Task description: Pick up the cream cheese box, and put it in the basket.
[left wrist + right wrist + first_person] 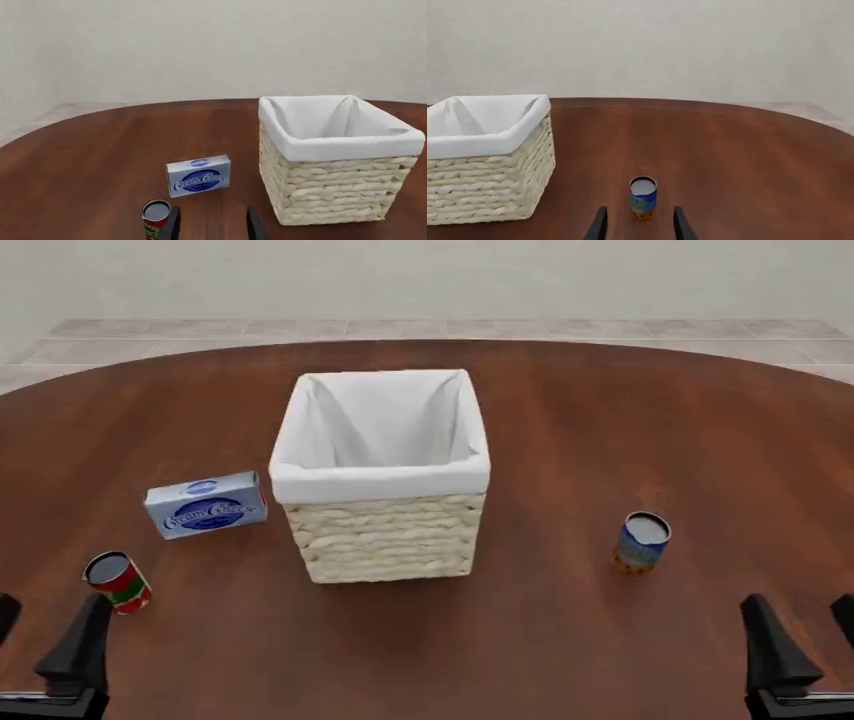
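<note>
Front view, read left to right: the left gripper [40, 645] sits at the near-left table edge with its fingers spread wide and nothing between them. The red can [118, 582] stands upright just ahead of it. At roughly 1 o'clock from that can, the cream cheese box [206, 505] rests on the table [641, 420], just beside the basket [383, 525] at the basket's 9 o'clock, apparently not touching it, though the gap is hard to judge. The basket stands upright near table centre, white lining folded over its rim. The blue-orange can [642, 542] stands upright at the basket's 3 o'clock, well apart. The right gripper [807, 640] sits at the near-right edge, likewise spread wide and empty.
</note>
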Available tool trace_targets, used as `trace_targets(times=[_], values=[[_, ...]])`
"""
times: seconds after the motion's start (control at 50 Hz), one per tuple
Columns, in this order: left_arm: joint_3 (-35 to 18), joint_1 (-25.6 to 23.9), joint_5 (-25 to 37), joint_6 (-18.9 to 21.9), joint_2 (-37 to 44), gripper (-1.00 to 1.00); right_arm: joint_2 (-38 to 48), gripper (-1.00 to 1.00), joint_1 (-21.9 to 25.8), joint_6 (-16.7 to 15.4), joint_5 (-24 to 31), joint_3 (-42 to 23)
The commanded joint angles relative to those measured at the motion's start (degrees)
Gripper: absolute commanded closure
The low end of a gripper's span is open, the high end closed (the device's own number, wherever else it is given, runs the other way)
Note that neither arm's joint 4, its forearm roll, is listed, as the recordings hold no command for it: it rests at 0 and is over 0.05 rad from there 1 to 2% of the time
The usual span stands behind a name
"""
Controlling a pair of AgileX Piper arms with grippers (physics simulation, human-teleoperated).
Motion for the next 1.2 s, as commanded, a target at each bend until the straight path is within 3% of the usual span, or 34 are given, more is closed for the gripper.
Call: trace_targets(times=[0.02,0.28,0.52,0.64,0.72,0.76,0.9,1.0,1.02,1.06,1.1,1.2], values=[[-0.9,0.51,-0.31,-0.04,0.0,-1.0,0.05,-1.0,0.15,0.21,0.26,-0.17],[-2.36,-1.08,0.79,0.04,-0.02,-1.0,-0.09,-1.0,0.04,-0.23,-0.4,-0.42],[-17.38,-4.35,13.71,-0.24,-0.06,-1.0,-0.11,-1.0,-0.38,-0.64,-1.42,-0.04],[-24.1,-4.89,18.03,-3.23,1.39,-1.0,-0.1,-1.0,-0.28,-1.02,-1.26,0.01],[-29.48,-5.25,19.12,-4.1,6.18,-1.0,-0.09,-1.0,-0.39,-1.02,-1.03,0.02],[-31.35,-7.83,18.64,-3.19,9.56,-1.0,-0.08,-1.0,-0.37,-1.12,-0.87,0.02],[-33.12,-5.41,15.45,0.81,22.51,-1.0,0.18,-1.0,-0.06,-1.09,-0.55,-0.02],[-35.66,-6.73,15.02,1.9,25.98,-1.0,0.37,-1.0,-0.14,-0.84,-0.44,-0.01],[-36.12,-6.98,14.85,1.9,27.39,-1.0,0.4,-1.0,-0.08,-0.83,-0.4,-0.01],[-37.36,-9.79,15.77,-2.1,30.55,-1.0,0.43,-1.0,0.11,-0.85,-0.26,-0.01],[-38.37,-8.39,15.05,-2.7,32.22,-1.0,0.5,-1.0,0.21,-1.05,-0.19,-0.01],[-40.04,-6.7,15.54,0.57,36.4,-1.0,0.18,-1.0,-0.01,-1.02,0.11,0.02]])
